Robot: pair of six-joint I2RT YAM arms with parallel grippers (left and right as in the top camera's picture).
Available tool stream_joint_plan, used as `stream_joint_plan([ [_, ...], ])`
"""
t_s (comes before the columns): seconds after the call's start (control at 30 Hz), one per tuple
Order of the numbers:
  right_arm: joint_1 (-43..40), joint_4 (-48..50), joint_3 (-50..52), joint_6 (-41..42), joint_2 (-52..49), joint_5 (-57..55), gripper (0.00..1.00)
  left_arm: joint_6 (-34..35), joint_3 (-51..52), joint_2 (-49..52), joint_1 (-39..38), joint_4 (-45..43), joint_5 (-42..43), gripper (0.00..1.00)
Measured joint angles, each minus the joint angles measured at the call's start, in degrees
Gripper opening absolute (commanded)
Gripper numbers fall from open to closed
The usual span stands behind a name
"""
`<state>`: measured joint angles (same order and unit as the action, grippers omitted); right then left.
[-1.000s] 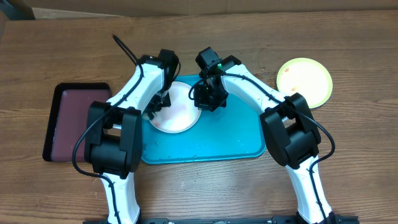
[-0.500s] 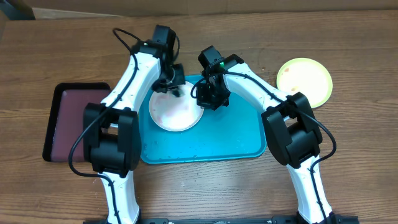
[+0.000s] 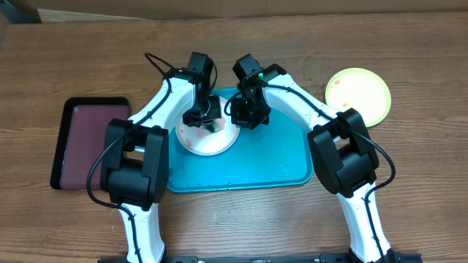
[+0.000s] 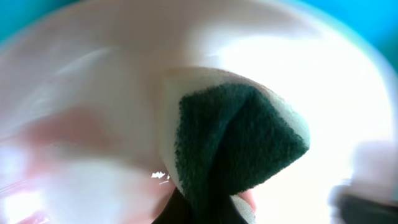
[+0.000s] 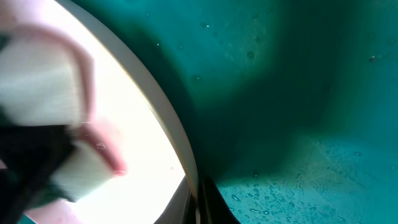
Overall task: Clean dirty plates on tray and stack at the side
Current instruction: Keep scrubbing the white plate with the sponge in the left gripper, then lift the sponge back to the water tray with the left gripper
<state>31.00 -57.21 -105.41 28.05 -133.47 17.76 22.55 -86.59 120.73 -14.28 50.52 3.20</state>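
A white plate [image 3: 208, 143] lies on the left part of the turquoise tray [image 3: 270, 164]. My left gripper [image 3: 205, 119] is over the plate's far half, shut on a green-and-white sponge [image 4: 239, 146] that presses on the plate [image 4: 93, 93]; reddish smears show on the plate's surface. My right gripper [image 3: 240, 117] is shut on the plate's right rim [image 5: 169, 127], its jaws [image 5: 198, 200] pinching the edge just above the tray floor [image 5: 298, 93]. A yellow-green plate [image 3: 358, 93] with a small red-brown smear sits on the table to the right of the tray.
A black tray with a maroon inside [image 3: 88, 142] lies on the table left of the turquoise tray. The sponge [image 5: 37, 81] also shows at the left of the right wrist view. Water droplets dot the tray floor near the right jaws.
My left gripper swung with the sponge from the plate's left edge, past its far side, onto the plate's far middle. The right gripper and the plate stayed where they were.
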Motion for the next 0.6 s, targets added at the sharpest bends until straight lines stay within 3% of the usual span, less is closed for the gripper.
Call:
stream_joint_plan([
  [0.17,0.0,0.0,0.0,0.0,0.0,0.0,0.04,3.5,0.0,-0.3,2.3,7.4,-15.2,0.04],
  [0.47,0.7,-0.1,0.0,-0.1,0.0,0.8,0.04,13.7,-9.1,0.2,5.2,24.8,-29.2,0.04],
  [0.6,-0.2,-2.9,-1.5,-2.0,0.0,-0.5,0.04,16.3,-13.3,-2.9,8.2,25.0,-30.5,0.04],
])
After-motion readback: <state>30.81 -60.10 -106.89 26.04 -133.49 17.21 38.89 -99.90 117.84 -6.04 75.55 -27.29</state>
